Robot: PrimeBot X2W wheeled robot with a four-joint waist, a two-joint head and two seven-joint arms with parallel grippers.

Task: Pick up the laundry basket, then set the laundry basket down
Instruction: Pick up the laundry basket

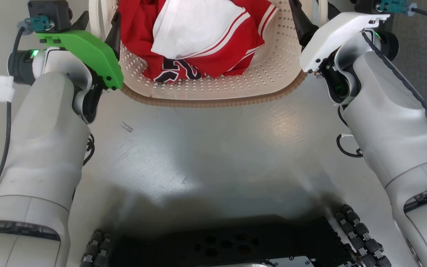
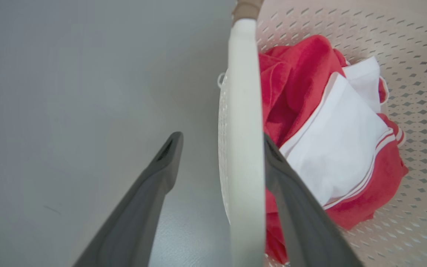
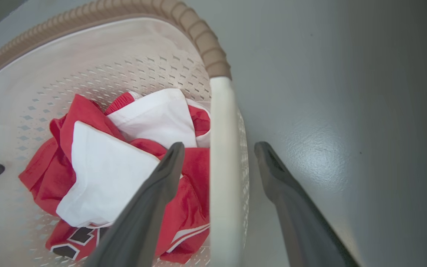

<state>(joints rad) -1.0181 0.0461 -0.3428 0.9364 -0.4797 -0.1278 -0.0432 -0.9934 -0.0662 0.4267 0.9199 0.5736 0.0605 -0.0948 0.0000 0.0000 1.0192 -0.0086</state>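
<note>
We are straddling the laundry basket (image 1: 235, 85) from both sides so that it will lift level, and we are judging it to be resting on the grey floor (image 1: 206, 148) with red and white clothes (image 1: 198, 33) piled inside. Our left tool (image 2: 221, 137) is hanging released across the basket's white left handle (image 2: 243, 111), one finger inside the basket against the handle and the other outside with a gap. Our right tool (image 3: 219, 145) is spreading unclenched around the right handle (image 3: 222, 167), touching neither face, so neither tool is gripping yet.
</note>
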